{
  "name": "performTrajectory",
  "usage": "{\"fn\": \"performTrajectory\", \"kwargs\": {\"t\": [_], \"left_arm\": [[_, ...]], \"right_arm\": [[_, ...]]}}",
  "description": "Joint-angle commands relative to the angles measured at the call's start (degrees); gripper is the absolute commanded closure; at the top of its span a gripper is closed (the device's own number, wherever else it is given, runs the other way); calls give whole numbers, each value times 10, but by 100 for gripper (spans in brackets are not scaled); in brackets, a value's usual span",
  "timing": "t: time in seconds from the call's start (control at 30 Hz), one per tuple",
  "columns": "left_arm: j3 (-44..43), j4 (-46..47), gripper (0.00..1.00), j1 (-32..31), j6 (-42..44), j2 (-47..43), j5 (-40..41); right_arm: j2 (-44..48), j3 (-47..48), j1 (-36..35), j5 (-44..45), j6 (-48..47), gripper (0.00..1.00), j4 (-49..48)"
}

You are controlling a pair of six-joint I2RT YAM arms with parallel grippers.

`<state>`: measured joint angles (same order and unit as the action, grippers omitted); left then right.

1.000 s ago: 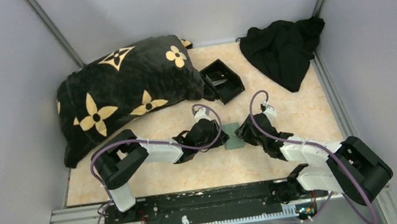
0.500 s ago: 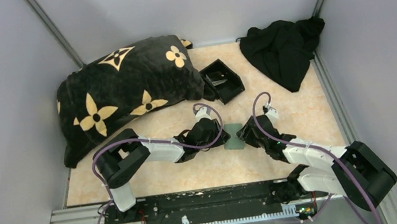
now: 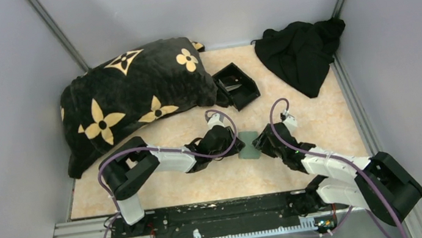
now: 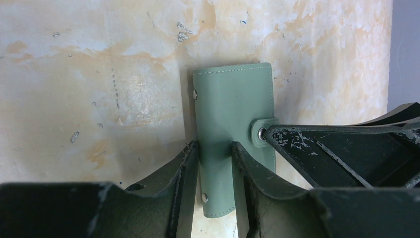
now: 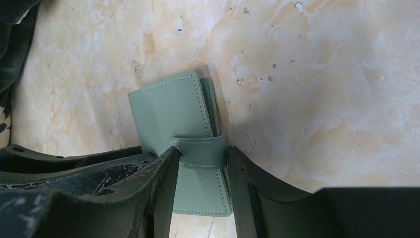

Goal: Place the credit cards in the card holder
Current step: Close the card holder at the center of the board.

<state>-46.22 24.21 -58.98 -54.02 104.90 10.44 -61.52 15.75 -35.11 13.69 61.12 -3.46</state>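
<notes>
**Both grippers on the card holder, mid-table**

From the top camera I see the card holder [image 3: 249, 145] lying on the table [image 3: 331, 115], wedged between my left gripper [image 3: 231, 144] and my right gripper [image 3: 263, 143].

On the left wrist camera, the left fingers [image 4: 187, 168] are closed against the holder's near end, pinching its left portion. A right finger [image 4: 317, 144] touches the snap strap [image 4: 260, 130].

On the right wrist camera, the right fingers [image 5: 163, 173] pinch that strap from either side, with the holder's body reaching past the fingertips.
</notes>
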Motion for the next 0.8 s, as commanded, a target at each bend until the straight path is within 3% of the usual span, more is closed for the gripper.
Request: {"fn": "performTrajectory", "kwargs": {"t": [0.0, 0.77], "left_arm": [[12, -95, 61, -1, 9, 35, -11], [16, -91, 61, -1, 6, 37, -17]], "right_arm": [[-15, -13, -2, 17, -8, 58, 67], [-63, -14, -2, 17, -8, 60, 67]]}}
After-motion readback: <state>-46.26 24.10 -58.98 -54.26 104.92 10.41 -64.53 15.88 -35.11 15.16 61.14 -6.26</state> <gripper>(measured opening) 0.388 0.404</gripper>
